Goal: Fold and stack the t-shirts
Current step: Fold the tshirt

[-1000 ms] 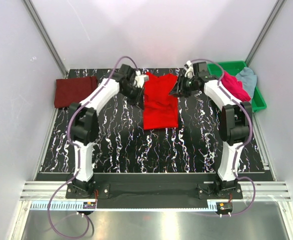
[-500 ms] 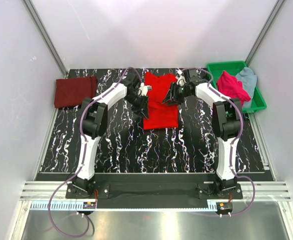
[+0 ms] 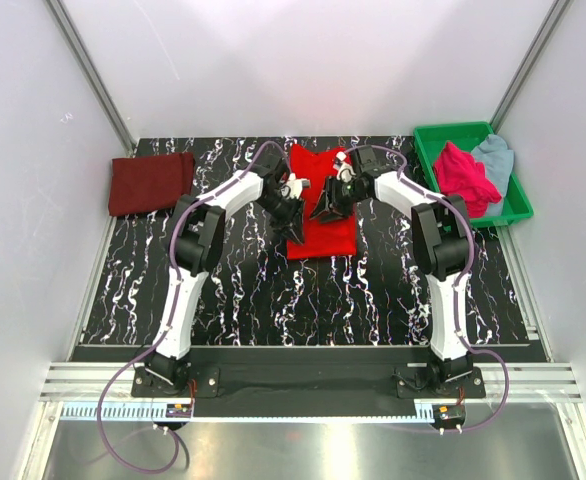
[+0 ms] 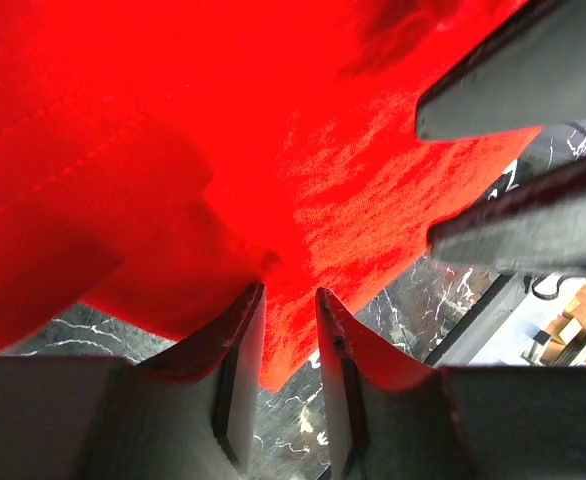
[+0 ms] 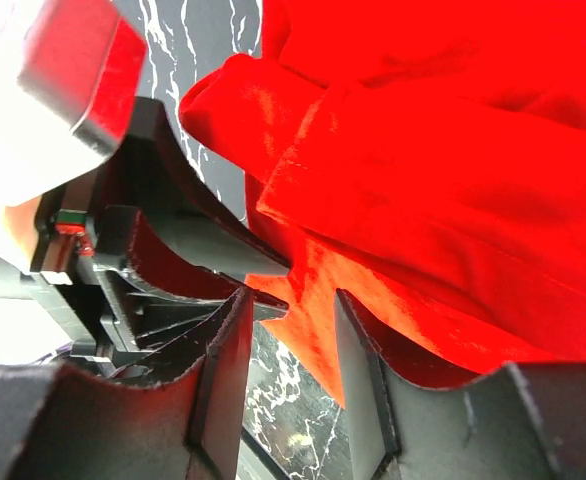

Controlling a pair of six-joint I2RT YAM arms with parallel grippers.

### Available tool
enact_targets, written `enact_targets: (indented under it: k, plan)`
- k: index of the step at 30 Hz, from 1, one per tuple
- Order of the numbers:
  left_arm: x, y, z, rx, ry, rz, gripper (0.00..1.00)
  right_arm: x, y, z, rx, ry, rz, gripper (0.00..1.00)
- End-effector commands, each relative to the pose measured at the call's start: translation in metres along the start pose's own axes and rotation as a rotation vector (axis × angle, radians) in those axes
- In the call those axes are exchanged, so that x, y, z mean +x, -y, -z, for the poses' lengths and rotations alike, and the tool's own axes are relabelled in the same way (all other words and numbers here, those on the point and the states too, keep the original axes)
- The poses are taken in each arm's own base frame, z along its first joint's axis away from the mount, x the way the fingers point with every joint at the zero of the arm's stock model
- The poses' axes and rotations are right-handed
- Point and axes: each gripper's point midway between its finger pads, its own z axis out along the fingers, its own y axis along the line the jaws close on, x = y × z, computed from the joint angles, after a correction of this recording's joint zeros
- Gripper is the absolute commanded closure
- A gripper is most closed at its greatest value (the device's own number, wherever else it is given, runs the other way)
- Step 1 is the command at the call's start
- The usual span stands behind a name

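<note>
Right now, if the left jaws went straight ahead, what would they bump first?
Probably the red t-shirt: it fills the view ahead of the left gripper and between its jaws, though depth is unclear.

A black tabletop (image 3: pixel 233 290) veined with white fills the centre. Plain pale walls close it in: the left wall (image 3: pixel 33 200) at nine o'clock, the back wall (image 3: pixel 303 60) at twelve, the right wall (image 3: pixel 573 230) at three. Aluminium posts (image 3: pixel 90 75) slant up the corners at eleven and one. At six o'clock lie a slotted aluminium rail (image 3: pixel 303 382) and a brushed metal sheet (image 3: pixel 303 450). Soft light brightens the back wall. Past the table edge, the left wrist view shows blurred shapes (image 4: pixel 573 330), possibly cardboard boxes.
</note>
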Motion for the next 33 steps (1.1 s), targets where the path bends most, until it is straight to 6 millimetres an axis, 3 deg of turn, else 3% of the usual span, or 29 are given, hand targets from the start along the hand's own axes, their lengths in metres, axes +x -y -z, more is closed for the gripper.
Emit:
enact_targets:
  k: [1,11,16,20,25,28,33]
  plan:
    - [-0.014,0.006,0.003,0.014,0.037,-0.018,0.67,0.002,0.000,-0.009,-0.011,-0.008,0.009,0.55]
    - [-0.013,0.005,0.001,0.002,0.034,-0.008,0.44,-0.004,0.029,-0.021,0.095,0.015,0.029,0.54]
    - [-0.011,0.003,-0.002,-0.007,0.028,-0.006,0.42,-0.020,0.032,-0.024,0.122,0.055,0.059,0.53]
    - [-0.009,0.003,-0.005,-0.017,0.019,-0.006,0.42,-0.049,0.026,-0.019,0.139,0.125,0.096,0.52]
    - [-0.005,0.006,-0.008,-0.016,0.008,-0.010,0.41,-0.080,0.036,-0.011,0.173,0.201,0.100,0.51]
    - [-0.004,0.008,-0.006,-0.021,0.010,-0.021,0.41,-0.103,0.040,0.000,0.191,0.263,0.114,0.50]
    - [-0.003,0.012,-0.001,-0.037,0.018,-0.050,0.41,-0.151,0.025,0.034,0.191,0.396,0.179,0.50]
